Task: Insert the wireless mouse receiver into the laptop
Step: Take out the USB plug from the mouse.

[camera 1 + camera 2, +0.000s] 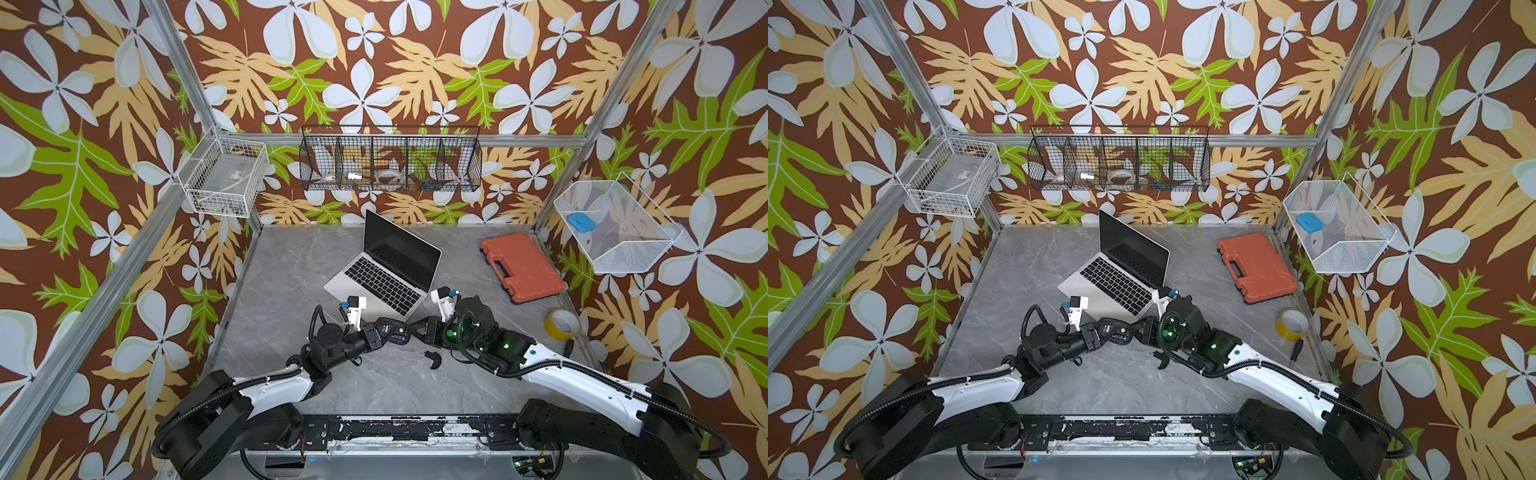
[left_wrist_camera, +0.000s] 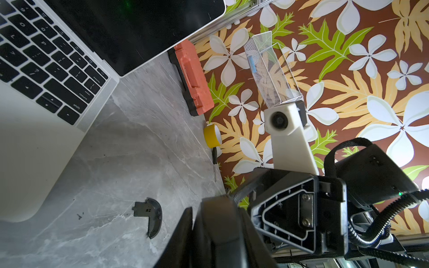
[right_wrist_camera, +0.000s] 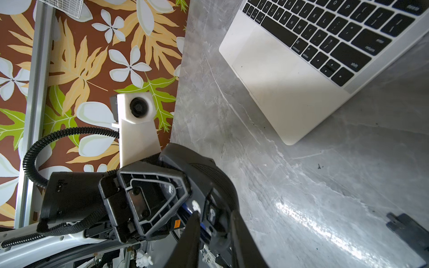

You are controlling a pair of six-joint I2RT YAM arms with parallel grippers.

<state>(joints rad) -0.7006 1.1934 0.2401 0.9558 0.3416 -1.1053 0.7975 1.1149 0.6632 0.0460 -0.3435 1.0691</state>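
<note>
1. Enclosing everything: flower-print walls [image 1: 415, 62] on aluminium posts, hung with wire baskets.
2. Underneath: grey marbled table [image 1: 374, 386], bearing an orange case [image 1: 521, 266], tape roll [image 1: 561, 323] and loose black cover piece [image 1: 434, 359].
3. Just behind the grippers: laptop [image 1: 386, 274], open, set at an angle.
4. Pinched in the left gripper [image 1: 384, 330]: mouse [image 3: 204, 176].
5. Facing it: right gripper [image 1: 415, 330], fingers at the mouse's underside; pinching or not, cannot tell.
6. Wireless mouse receiver: not visible, probably inside the mouse. Judged step: extraction. Next: firm pinch, straight pull, then lining up with a side port.

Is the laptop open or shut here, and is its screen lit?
Open: the laptop has its lid raised behind the exposed keyboard in both top views. Its screen is uniformly dark, apparently off.
</note>
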